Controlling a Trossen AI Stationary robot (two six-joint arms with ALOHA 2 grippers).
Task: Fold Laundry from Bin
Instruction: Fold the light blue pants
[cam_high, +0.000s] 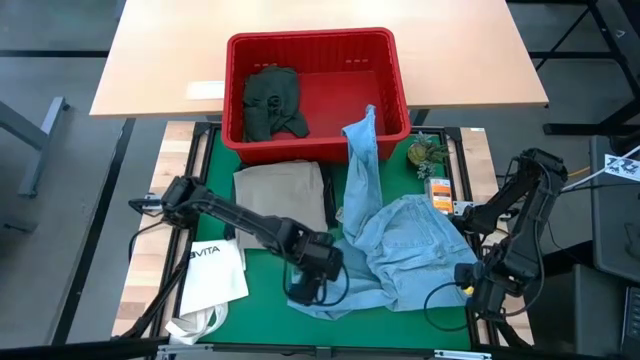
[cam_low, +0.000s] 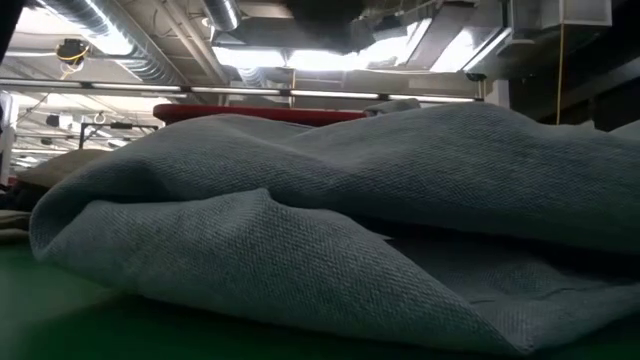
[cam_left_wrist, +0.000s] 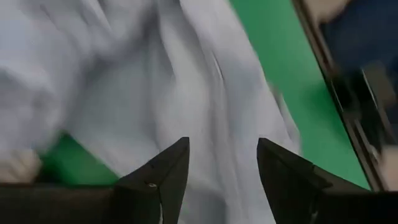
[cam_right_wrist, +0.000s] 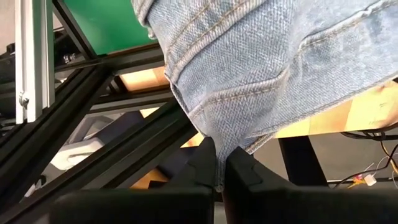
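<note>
The red bin (cam_high: 312, 45) stands at the table's far side, with a dark green garment (cam_high: 272, 100) lying inside it. Light blue jeans (cam_high: 405, 245) lie crumpled on the green mat. One leg (cam_high: 362, 135) hangs over the bin's near rim. In the low view the jeans (cam_low: 330, 220) fill the picture. My left gripper (cam_left_wrist: 221, 168) is open just above the jeans' near left part (cam_high: 318, 285), with nothing between its fingers. My right gripper (cam_high: 468, 284) is shut on the jeans at the table's right near side. My right gripper pinches a stitched, seamed edge of the jeans (cam_right_wrist: 217, 134) between its two shut fingers. The fingers slant down from the table's right near side. The cloth runs from the fingers back onto the mat, past the table's frame, lying slack.
Folded khaki trousers (cam_high: 282, 192) lie on the mat below the bin. A white VITA tote (cam_high: 215, 272) lies at the near left. Small items (cam_high: 428, 155) and an orange packet (cam_high: 440, 192) sit at the right. Black frame rails (cam_right_wrist: 93, 68) edge the table.
</note>
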